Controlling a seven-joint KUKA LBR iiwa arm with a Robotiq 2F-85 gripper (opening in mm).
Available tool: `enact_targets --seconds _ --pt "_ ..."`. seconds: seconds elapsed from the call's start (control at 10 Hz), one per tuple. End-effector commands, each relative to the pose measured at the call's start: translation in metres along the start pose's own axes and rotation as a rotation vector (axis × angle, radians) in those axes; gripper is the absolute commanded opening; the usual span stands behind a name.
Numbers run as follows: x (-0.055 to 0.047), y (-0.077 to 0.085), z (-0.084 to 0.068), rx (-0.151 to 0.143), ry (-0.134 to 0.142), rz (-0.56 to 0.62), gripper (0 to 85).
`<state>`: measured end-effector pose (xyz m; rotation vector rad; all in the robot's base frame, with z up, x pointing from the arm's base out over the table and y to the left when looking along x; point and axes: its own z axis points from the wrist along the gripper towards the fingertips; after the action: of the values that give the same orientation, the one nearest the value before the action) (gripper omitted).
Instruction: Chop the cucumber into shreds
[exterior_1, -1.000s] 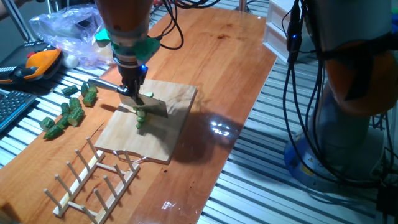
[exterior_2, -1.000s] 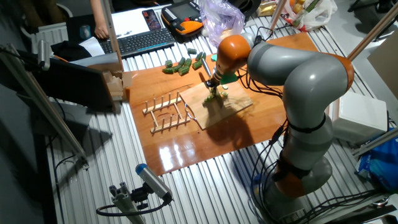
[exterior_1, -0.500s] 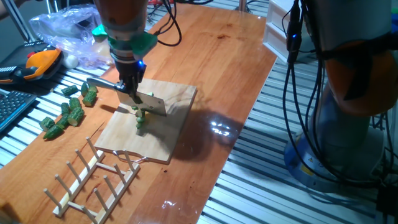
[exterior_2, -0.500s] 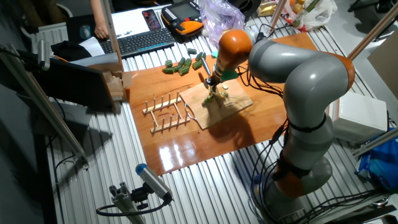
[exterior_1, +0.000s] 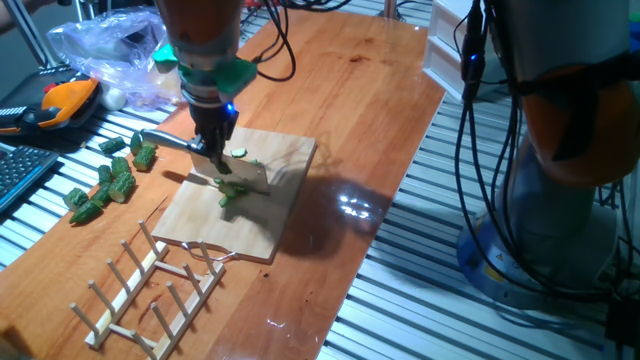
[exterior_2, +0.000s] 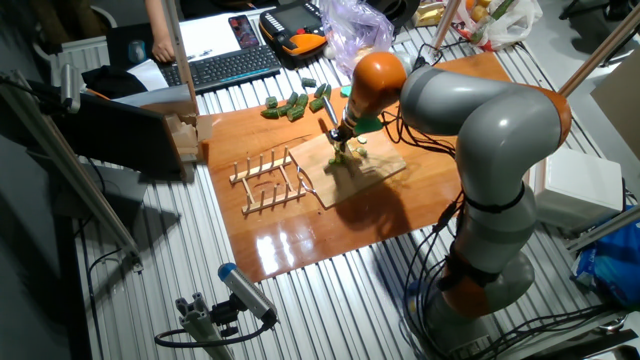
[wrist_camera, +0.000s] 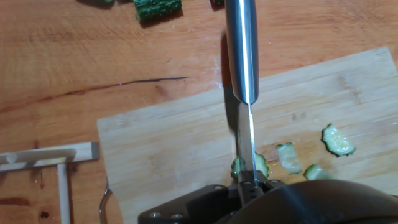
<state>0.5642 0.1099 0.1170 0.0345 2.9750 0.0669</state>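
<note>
- The end effector (exterior_1: 213, 150) was clamped on a knife (wrist_camera: 242, 68), its steel handle running away from the hand camera and the thin blade seen edge-on beneath it
- The blade stood down over the wooden board (exterior_1: 200, 215), which lay on the bench (exterior_1: 360, 90) with a wooden peg rack (exterior_1: 140, 290) just beside its near edge
- The cucumber (wrist_camera: 258, 167) sat on the board right at the blade, a small green piece that in the hand view showed on both sides of the edge, so the cut looked to be passing through it
- The shreds (wrist_camera: 339, 140) lay on the board to one side of the blade, pale green with darker rind; only a few showed in the hand view, and in one fixed view they read as a small green cluster (exterior_1: 234, 190) under the knife
- A scatter of whole dark green chunks (exterior_1: 112, 180) lay on the bench well apart from the board, near a clear plastic bag (exterior_1: 100, 50)
- My judgement: the chopping step was in hand, mid-stroke, with part of the piece already cut up
- Next the blade would need lifting clear, shifting slightly along the remaining piece and pressing straight down again; loose bits sticking to the blade or sliding off the board seemed the likely nuisance
</note>
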Motion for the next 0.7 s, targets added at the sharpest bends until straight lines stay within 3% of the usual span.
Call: enact_targets --seconds 0.0,0.4,0.6 --pt "0.003 0.001 0.003 0.007 -0.006 -0.002 0.0" --pt "0.013 0.009 0.022 0.011 -0.048 0.013 0.0" --pt "0.011 0.007 0.021 0.02 -0.054 0.005 0.0"
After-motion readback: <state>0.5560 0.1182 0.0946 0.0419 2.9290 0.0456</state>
